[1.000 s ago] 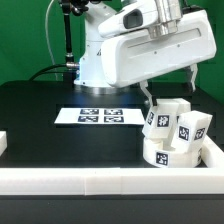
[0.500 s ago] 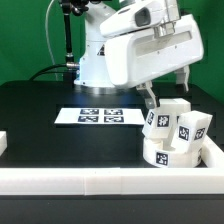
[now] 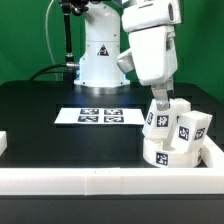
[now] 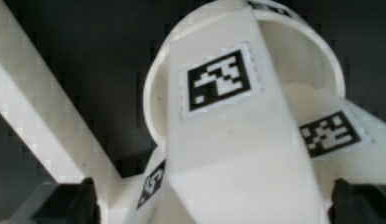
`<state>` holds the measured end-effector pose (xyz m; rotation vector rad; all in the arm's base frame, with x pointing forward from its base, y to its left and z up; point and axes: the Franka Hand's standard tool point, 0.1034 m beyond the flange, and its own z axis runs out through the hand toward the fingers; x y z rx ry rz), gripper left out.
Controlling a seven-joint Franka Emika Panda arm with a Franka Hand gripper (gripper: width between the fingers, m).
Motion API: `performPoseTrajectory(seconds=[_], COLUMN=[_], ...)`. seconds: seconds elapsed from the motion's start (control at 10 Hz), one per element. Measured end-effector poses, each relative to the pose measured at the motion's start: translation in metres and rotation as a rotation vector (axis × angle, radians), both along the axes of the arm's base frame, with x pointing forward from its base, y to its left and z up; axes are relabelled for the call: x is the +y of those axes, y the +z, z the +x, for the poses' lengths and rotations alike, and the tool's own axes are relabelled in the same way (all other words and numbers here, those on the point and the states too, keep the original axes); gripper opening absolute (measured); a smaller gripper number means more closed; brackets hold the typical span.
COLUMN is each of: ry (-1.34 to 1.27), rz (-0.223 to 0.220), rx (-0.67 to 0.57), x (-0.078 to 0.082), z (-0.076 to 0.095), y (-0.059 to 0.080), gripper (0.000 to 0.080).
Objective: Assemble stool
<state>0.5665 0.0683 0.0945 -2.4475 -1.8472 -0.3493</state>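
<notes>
**Exterior view.** The stool parts are found gathered in the corner of the border rail [image 3: 100, 181], at the exterior view's right. The seat disc [image 3: 160, 153] is laid flat just inside the rail. A leg [image 3: 160, 119] is stood upright and a second leg [image 3: 190, 127] is tilted on it, tags facing the rail's front run. The second leg is placed nearer the rail's side run. The gripper [image 3: 162, 101] is held directly over the leg, with its fingertips at the leg's top edge. The fingers are seen nearly edge-on here, so their spread is not readable. The marker board [image 3: 100, 115] is laid flat on the black table [image 3: 40, 110], well apart from the rail.

**Wrist view.** About a third of the frame is filled by the leg [image 4: 225, 110]; two tags are visible on it. The rail [image 4: 44, 100] is seen as a long white bar running just beside the leg. The dark fingertips [image 4: 69, 203] are set wide apart, one on each side of the leg, so the gripper [image 4: 208, 205] is recorded as open. Contact between fingers and leg cannot be determined.
</notes>
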Motion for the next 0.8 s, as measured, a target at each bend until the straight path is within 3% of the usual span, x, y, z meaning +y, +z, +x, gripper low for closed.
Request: performPoseTrajectory(seconds=[0.8], ry=[0.346], rz=[-0.072], rx=[-0.051], x=[-0.0075], z=[-0.0050], y=[-0.0085], gripper=[0.0649])
